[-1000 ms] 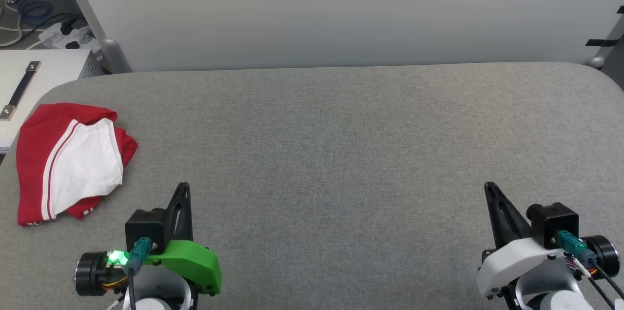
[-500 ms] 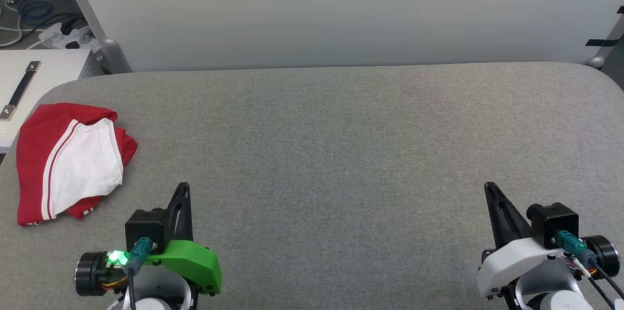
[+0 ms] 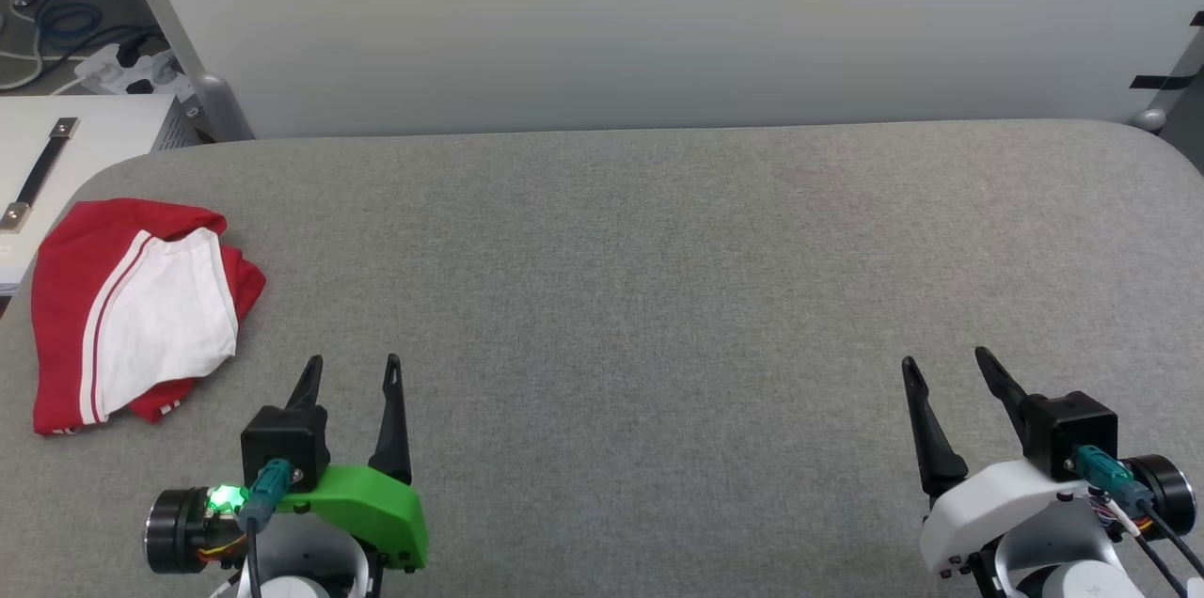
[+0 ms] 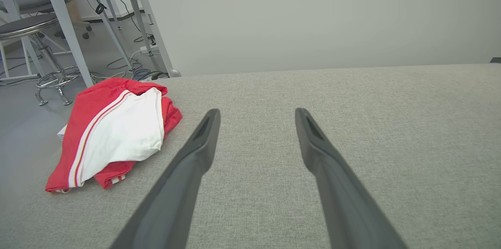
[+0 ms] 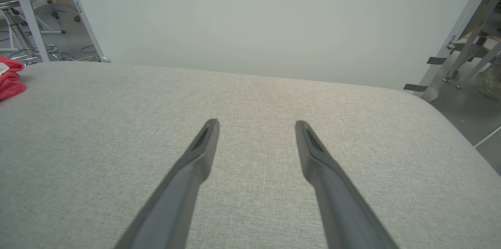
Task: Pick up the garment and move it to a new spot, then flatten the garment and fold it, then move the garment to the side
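The garment is a crumpled red shirt with a white sleeve and striped trim on top, lying at the left end of the grey table. The left wrist view has the garment to the left of the fingers, and a red corner of the garment sits at the left edge of the right wrist view. My left gripper stands open near the front edge, a little right of the garment and apart from it. My right gripper stands open at the front right, holding nothing. The print on the shirt is hidden.
A white cabinet with a dark strap stands off the table's left end. Cables and a power strip lie on the floor behind it. A stool and metal legs stand left of the table. A pale wall backs the table.
Both grippers have gone from shut to open. The arms and the garment have not moved.
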`<state>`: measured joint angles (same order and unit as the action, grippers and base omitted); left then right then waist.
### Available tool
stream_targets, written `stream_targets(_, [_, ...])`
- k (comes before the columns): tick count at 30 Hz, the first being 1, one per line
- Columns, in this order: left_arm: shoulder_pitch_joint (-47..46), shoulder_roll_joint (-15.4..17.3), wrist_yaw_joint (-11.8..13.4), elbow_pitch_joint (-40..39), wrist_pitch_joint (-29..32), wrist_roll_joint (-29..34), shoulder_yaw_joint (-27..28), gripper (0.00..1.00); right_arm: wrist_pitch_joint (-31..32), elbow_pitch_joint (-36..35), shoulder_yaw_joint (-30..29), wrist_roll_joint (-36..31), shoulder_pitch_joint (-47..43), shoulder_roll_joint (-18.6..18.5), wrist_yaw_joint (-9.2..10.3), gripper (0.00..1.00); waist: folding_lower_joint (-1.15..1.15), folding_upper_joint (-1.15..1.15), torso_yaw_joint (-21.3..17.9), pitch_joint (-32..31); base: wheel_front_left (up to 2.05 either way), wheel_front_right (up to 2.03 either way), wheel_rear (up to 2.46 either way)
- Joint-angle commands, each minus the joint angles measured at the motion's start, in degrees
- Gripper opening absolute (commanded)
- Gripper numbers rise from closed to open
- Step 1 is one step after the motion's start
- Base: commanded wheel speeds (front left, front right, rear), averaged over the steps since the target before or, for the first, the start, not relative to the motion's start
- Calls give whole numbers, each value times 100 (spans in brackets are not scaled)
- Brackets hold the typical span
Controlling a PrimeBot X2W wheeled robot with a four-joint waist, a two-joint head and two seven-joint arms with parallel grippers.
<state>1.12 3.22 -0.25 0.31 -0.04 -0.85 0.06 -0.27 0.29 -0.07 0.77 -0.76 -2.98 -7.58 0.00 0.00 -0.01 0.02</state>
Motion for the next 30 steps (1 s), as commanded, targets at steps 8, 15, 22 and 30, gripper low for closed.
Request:
stream_targets(8, [-7,-3,-18,96,-140,-95,-25,100,-136,65,-38,119,-2,1,1,100,0,0,-4,-1,0,0,0])
stream_targets(15, [-4,-5,-38,160,-224,-154,-41,100,-219,108,-67,195,12,2,1,100,0,0,-12,-2,0,0,0])
stream_targets(22, [-10,-7,-64,205,-306,-215,-61,100,-299,176,-67,308,17,2,2,100,0,0,-10,2,0,0,0])
stream_targets(30, [-30,-10,-103,201,-403,-296,-71,100,-395,171,-79,341,49,3,2,100,0,0,1,24,0,0,0])
